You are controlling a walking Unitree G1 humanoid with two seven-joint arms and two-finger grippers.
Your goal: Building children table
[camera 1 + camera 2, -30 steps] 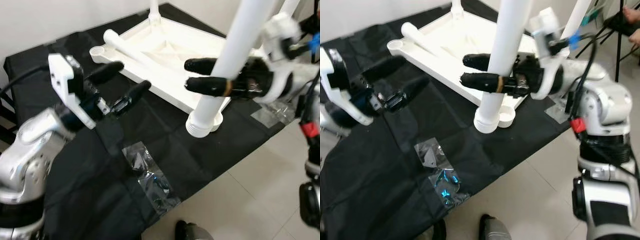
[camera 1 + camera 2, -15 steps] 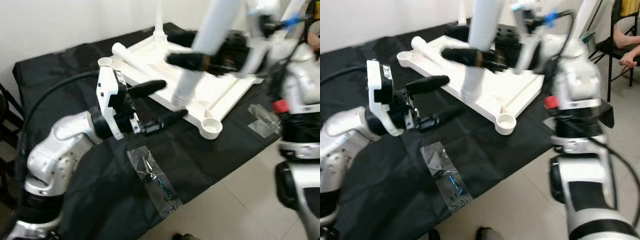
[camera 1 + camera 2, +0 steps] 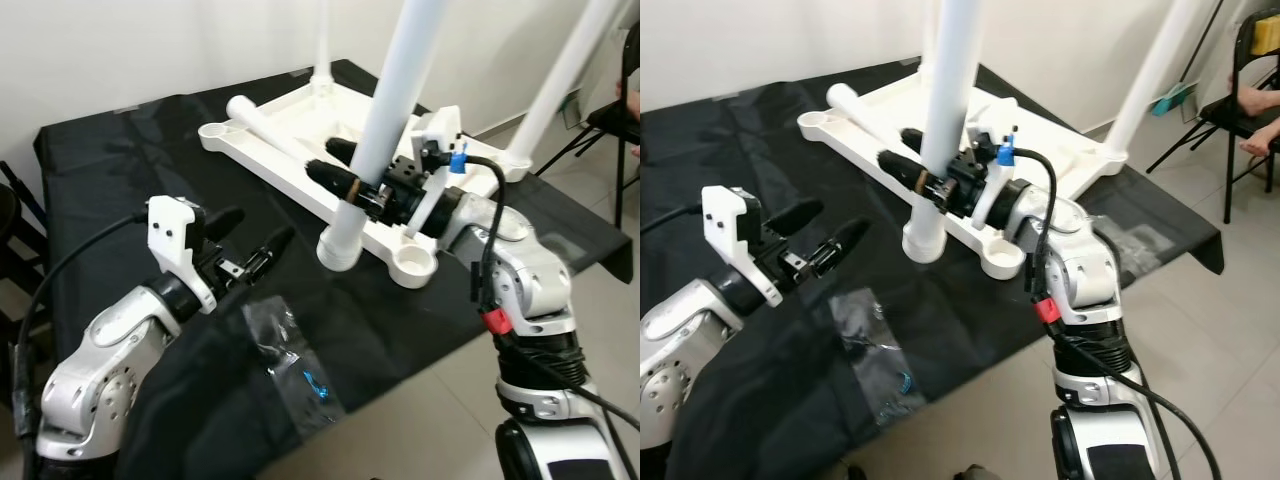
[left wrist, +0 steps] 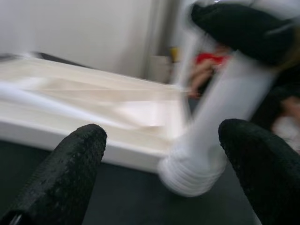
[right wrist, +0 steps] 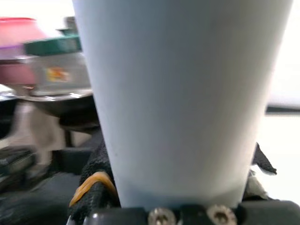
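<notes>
The white children's table top (image 3: 330, 105) lies upside down on a black cloth (image 3: 120, 200). My right gripper (image 3: 330, 162) is shut on a long white table leg (image 3: 395, 90), held steeply upright. The leg's ribbed lower end (image 3: 338, 250) hangs just in front of the table top's near edge, left of the empty corner socket (image 3: 413, 265). In the right wrist view the leg (image 5: 183, 93) sits between the fingers. My left gripper (image 3: 262, 224) is open and holds nothing, low over the cloth left of the leg end (image 4: 192, 173).
Another leg (image 3: 265, 120) lies loose on the table top. Two legs stand upright at the far corner (image 3: 322, 40) and the right corner (image 3: 565, 75). A clear bag of small hardware (image 3: 290, 365) lies on the cloth. A person sits on a chair (image 3: 1250, 100) at the right.
The camera has shifted. The leg's lower end, at the near corner socket a second ago, swung over the table top and now hangs left of the socket. My left gripper stayed open.
</notes>
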